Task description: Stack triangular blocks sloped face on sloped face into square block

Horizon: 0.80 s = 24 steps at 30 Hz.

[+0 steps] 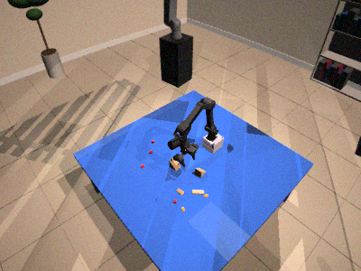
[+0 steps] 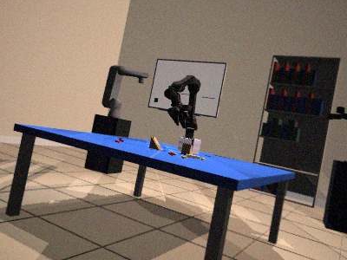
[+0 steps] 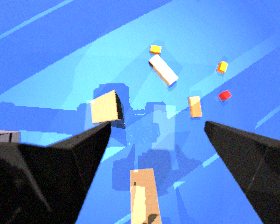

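One tan triangular block (image 1: 175,164) (image 2: 154,144) (image 3: 144,192) stands on the table, its slope showing in the exterior view; the wrist view cuts it off at the bottom. The other triangular block (image 1: 199,172) (image 2: 186,148) (image 3: 105,107) stands apart from it, nearer the arm's base, with a dark shaded side. My gripper (image 1: 188,159) (image 2: 179,123) (image 3: 157,125) is open and empty, above the table. In the wrist view the first block lies low between the fingers and the second just beyond the left fingertip. The second block's slope is hard to make out.
The blue table (image 1: 271,172) (image 2: 243,175) also holds a cream bar (image 1: 198,191) (image 3: 163,70), a small tan piece (image 1: 180,191) (image 3: 195,107), and small yellow and red pieces. Several red pieces lie beyond the first block. The arm's pale base (image 1: 213,143) is close to the second block.
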Each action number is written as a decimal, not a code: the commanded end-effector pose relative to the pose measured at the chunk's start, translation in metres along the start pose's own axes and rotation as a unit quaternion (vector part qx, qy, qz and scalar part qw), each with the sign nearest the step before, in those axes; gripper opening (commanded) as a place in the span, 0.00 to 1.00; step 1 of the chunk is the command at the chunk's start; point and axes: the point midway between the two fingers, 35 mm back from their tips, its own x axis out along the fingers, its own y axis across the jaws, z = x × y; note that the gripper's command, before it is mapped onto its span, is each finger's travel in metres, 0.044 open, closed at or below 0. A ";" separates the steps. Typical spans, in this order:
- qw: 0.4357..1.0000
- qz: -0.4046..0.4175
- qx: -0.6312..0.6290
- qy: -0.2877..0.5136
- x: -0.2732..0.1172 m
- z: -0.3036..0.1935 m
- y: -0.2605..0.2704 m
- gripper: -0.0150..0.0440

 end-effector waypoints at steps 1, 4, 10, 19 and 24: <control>1.000 0.015 0.003 0.015 -0.006 -0.052 -0.011 1.00; 0.999 0.030 -0.001 0.020 -0.015 -0.109 -0.015 1.00; 0.999 0.050 -0.008 0.009 -0.030 -0.194 -0.002 1.00; 0.999 0.051 -0.008 0.009 -0.028 -0.195 -0.001 1.00; 0.999 0.051 -0.008 0.009 -0.020 -0.196 -0.001 1.00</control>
